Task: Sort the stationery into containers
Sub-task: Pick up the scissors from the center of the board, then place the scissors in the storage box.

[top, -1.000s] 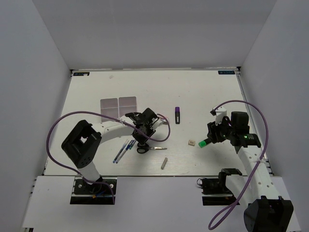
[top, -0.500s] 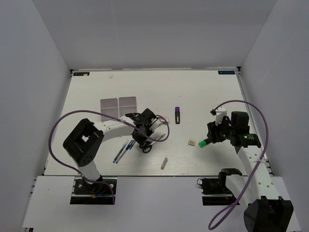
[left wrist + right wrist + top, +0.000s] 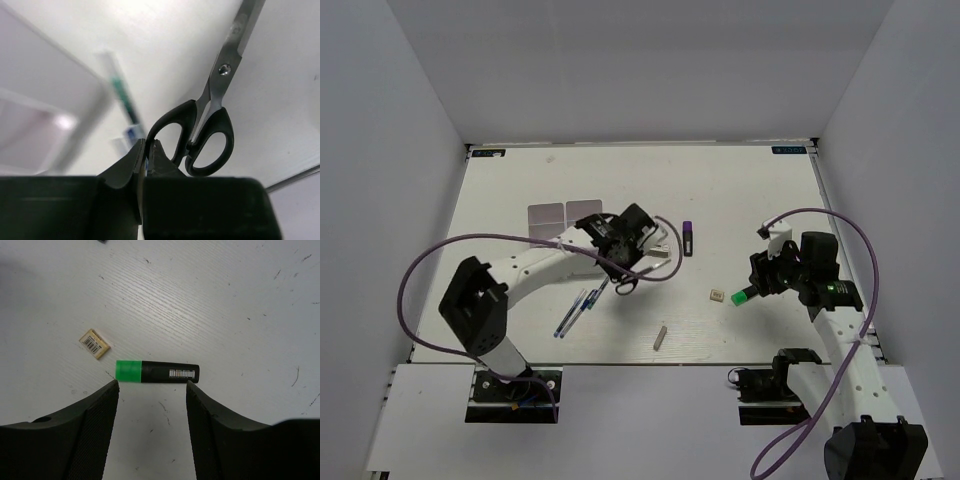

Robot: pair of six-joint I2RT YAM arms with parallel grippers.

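White tray (image 3: 548, 217) sits left of center, w/ the blue pens (image 3: 576, 308) on the table nearer the bases. L gripper (image 3: 146, 150) is just right of the tray, jaws pretty much closed, pinching one handle ring of the black scissors (image 3: 214, 100); blades point away from it. Grey stick (image 3: 661, 337) lies near the front edge, purple marker (image 3: 688, 238) mid-table, beige cube (image 3: 717, 295) beside the green highlighter (image 3: 157, 372). R gripper (image 3: 152, 385) is part open, highlighter lying crosswise just past its tips, not gripped.

On your table (image 3: 740, 190) you've got: tray (image 3: 548, 216) far left, pens (image 3: 575, 310) near left, marker (image 3: 687, 238) ctr, stick (image 3: 661, 337) near, cube (image 3: 716, 295) & highlighter (image 3: 157, 372) right.
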